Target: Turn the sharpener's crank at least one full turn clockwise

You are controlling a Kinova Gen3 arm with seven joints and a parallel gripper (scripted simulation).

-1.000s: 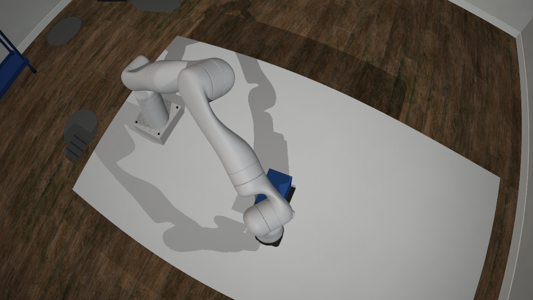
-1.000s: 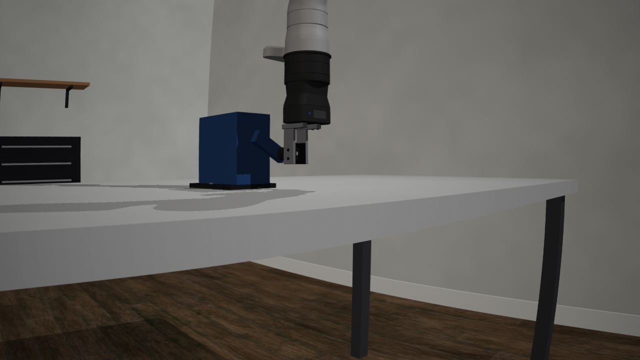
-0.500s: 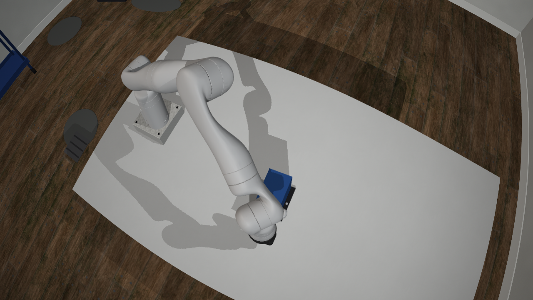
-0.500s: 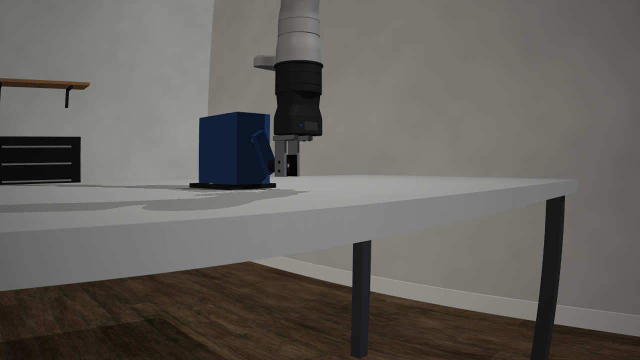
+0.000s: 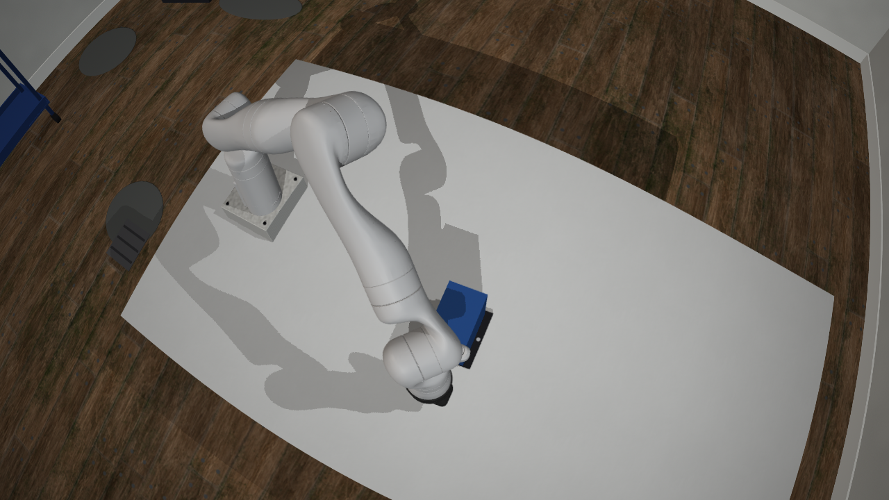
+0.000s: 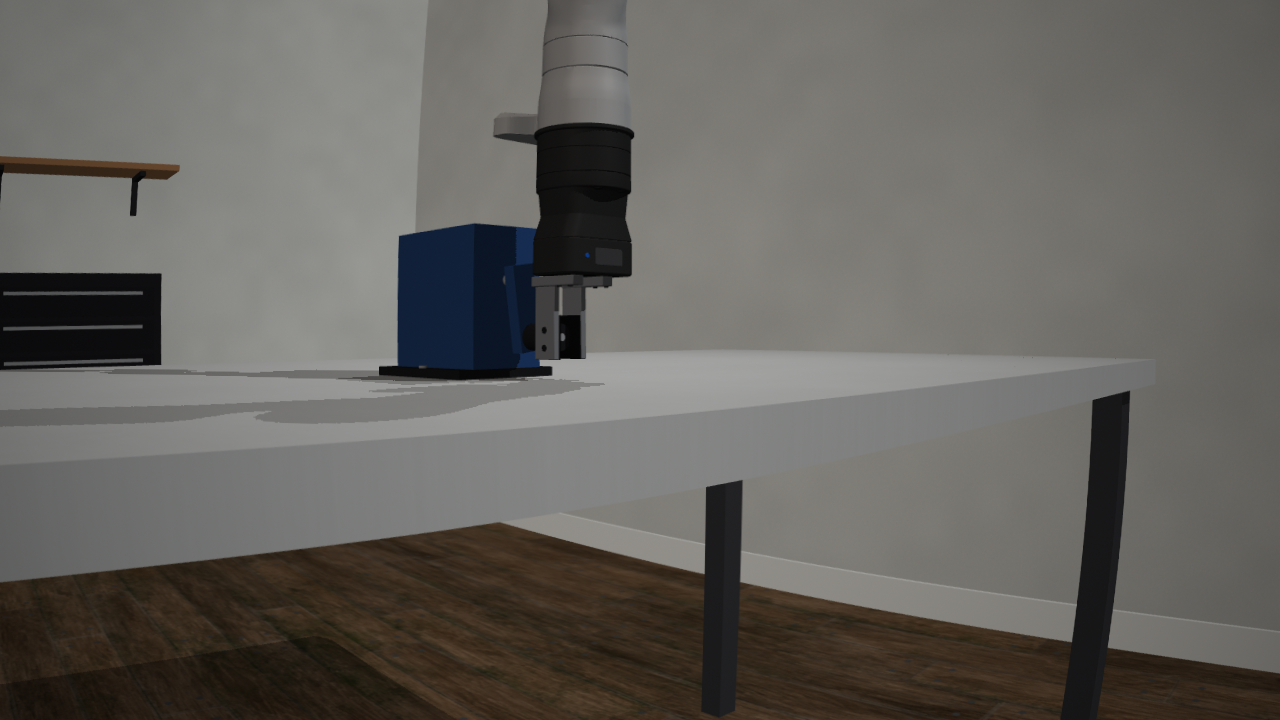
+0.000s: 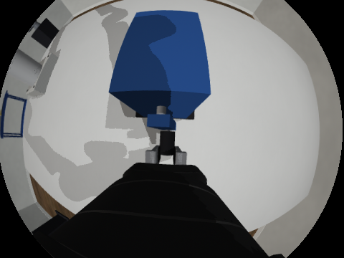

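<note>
The blue box sharpener [image 6: 465,295] stands on a black base plate [image 6: 465,370] on the white table; it also shows in the overhead view [image 5: 462,312] and the wrist view [image 7: 163,67]. Its blue crank arm [image 7: 162,120] points down along the side facing my gripper. My gripper [image 6: 562,344] points straight down, close above the table top, and is shut on the crank's dark handle [image 7: 166,140] at the low end of the crank. In the overhead view my wrist [image 5: 417,363] hides the crank.
My arm's base [image 5: 260,202] stands near the middle of one short end of the table. The table's front edge [image 6: 626,447] lies well away from the sharpener. A black drawer unit [image 6: 78,319] and a wall shelf [image 6: 89,168] are off the table, behind.
</note>
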